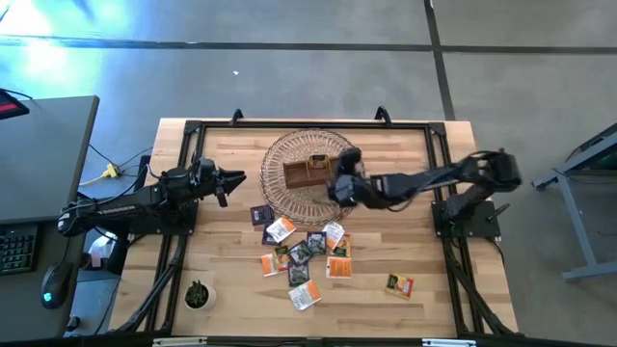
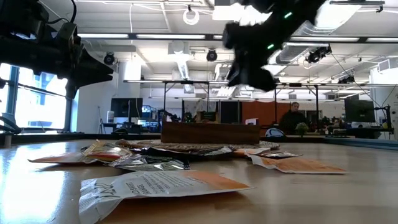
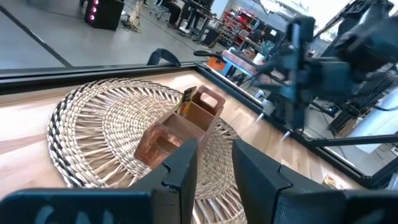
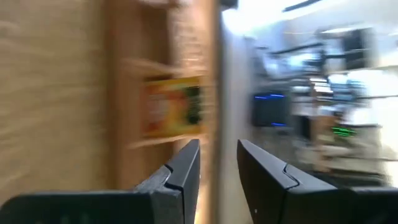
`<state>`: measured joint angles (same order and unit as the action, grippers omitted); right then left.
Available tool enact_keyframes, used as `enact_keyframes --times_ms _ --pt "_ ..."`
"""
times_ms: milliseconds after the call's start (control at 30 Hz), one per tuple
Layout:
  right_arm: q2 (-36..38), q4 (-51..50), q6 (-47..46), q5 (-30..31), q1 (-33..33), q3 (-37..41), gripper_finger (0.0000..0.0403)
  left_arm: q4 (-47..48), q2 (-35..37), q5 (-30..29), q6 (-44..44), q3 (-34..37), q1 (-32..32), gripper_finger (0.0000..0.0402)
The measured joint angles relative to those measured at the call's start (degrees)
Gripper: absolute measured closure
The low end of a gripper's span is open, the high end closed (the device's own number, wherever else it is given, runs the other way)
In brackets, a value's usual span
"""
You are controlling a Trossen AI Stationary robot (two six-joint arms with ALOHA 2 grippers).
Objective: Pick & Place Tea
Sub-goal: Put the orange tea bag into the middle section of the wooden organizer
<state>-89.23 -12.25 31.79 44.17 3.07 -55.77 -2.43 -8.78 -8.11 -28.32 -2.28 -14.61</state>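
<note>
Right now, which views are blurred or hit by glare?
Right wrist view: heavy motion smear, the orange tea sachet streaked. Low view: right gripper blurred against bright ceiling lights. High view: glare on the floor at upper left. Left wrist view: wooden box fairly sharp.

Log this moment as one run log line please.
Right gripper: over wooden box in wicker basket, jaws empty | left gripper: waiting beside basket | tea sachets: loose on table

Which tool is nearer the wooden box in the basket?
Right. The right tool hangs at the wooden box's edge, over the basket; the left tool waits beyond the basket's rim.
</note>
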Motion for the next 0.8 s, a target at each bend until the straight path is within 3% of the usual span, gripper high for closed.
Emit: enact_keyframes --times_ms 167,300,533,633,800 --pt "8.7 -20.6 -24.7 -16.8 8.4 0.0 0.0299 0.4 0.0 0.9 -0.4 0.0 0.0 0.0301" --pt "13.3 -24.7 -40.6 -29.8 16.1 0.0 0.03 0.4 0.0 1.1 -0.7 0.0 0.0 0.0301" --pt "11.7 -32.9 -60.4 -38.3 30.4 0.0 0.03 0.4 0.0 1.3 -3.9 0.0 0.0 0.0301" --pt "9.6 -39.3 -71.5 -38.8 35.1 0.0 0.03 0.4 0.0 1.3 -5.0 0.0 0.0 0.0301" --pt "6.0 -40.0 -73.2 -39.3 40.8 0.0 0.03 0.4 0.0 1.3 -5.2 0.0 0.0 0.0301"
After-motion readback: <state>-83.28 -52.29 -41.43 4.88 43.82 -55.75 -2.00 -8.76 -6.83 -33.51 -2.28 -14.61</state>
